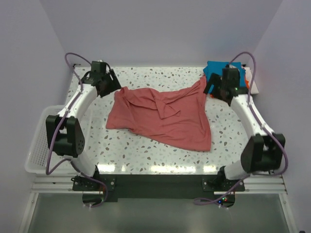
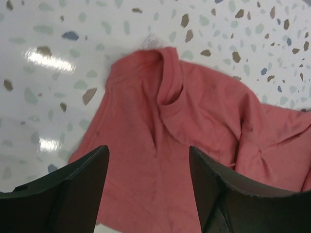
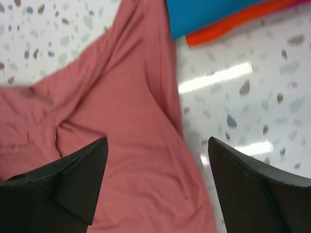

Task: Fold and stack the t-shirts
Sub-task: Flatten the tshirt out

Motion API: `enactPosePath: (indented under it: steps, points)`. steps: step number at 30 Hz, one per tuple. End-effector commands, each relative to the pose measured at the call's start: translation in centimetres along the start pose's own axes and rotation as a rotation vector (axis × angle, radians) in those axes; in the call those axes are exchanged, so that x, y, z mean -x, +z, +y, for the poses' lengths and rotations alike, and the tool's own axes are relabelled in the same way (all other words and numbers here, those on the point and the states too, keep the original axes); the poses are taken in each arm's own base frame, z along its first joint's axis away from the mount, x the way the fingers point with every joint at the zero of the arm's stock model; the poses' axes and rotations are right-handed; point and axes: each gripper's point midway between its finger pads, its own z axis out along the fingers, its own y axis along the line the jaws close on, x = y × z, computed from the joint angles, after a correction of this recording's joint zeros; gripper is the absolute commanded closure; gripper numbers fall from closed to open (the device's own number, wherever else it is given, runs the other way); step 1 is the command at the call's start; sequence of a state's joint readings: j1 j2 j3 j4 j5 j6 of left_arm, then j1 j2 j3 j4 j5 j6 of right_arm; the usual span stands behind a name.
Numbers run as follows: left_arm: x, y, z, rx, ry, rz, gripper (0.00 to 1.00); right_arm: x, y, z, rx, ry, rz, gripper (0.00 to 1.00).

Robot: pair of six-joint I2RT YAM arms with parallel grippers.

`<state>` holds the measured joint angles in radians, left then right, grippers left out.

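Speckled worktop (image 1: pixel 146 155), middle: big red shirt (image 1: pixel 165 116) crumpled, not folded yet. Upper right: blue shirt (image 1: pixel 213 69), orange shirt (image 3: pixel 228 26) already stacked. Left hand (image 2: pixel 148 194), right hand (image 3: pixel 158 189) wide open, empty.

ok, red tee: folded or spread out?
Spread out, not folded. The dusty-red t-shirt lies opened and rumpled across the speckled table, its collar exposed, with no tidy fold edges.

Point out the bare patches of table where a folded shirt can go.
Bare table runs along the near edge, in front of the dusty-red t-shirt. A second strip lies behind that shirt, along the table's far edge. Crowded: the far right corner, where the teal-blue t-shirt and right gripper sit, and the far left by the left gripper.
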<state>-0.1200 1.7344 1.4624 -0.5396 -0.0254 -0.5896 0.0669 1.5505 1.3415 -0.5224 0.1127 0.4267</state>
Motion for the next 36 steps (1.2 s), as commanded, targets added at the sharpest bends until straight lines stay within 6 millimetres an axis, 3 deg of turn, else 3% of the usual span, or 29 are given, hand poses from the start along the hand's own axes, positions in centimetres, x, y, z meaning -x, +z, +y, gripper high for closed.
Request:
enactPosePath:
  steps: [1, 2, 3, 4, 5, 7, 11, 21, 31, 36]
  points:
    - [-0.5, -4.4, 2.3, 0.056, -0.087, -0.089, 0.3, -4.8, -4.2, 0.5, 0.112, 0.078, -0.011, 0.14]
    - [-1.6, -4.6, 3.4, 0.091, -0.094, -0.087, 0.31, -6.6, -4.8, 0.7, 0.115, 0.069, 0.002, 0.16]
    - [-4.4, -4.2, 5.4, 0.142, -0.112, -0.045, 0.34, -9.1, -5.7, -0.4, 0.106, 0.064, 0.015, 0.18]
    - [-4.9, -5.2, 6.0, 0.148, -0.123, -0.063, 0.37, -10.5, -6.0, -0.9, 0.101, 0.071, 0.03, 0.2]
    - [-7.1, -5.0, 7.7, 0.197, -0.139, -0.037, 0.39, -13.1, -6.1, -1.5, 0.1, 0.084, 0.081, 0.24]
    - [-8.3, -5.8, 8.3, 0.19, -0.152, -0.04, 0.39, -14.3, -7.3, -1.9, 0.124, 0.102, 0.078, 0.25]
    - [-11.5, -5.8, 10.7, 0.26, -0.184, -0.003, 0.4, -16.4, -7.8, -3.5, 0.079, 0.111, 0.104, 0.25]
    - [-14.3, -1.8, 12.2, 0.331, -0.183, 0.086, 0.39, -20.9, -7.1, -6.0, -0.044, 0.13, 0.258, 0.29]
    - [-15.7, -0.3, 12.7, 0.343, -0.185, 0.124, 0.41, -24.8, -8.3, -7.9, -0.13, 0.128, 0.42, 0.29]
    - [-16.0, -0.2, 12.6, 0.333, -0.178, 0.131, 0.53, -26.3, -8.6, -8.0, -0.129, 0.151, 0.467, 0.31]
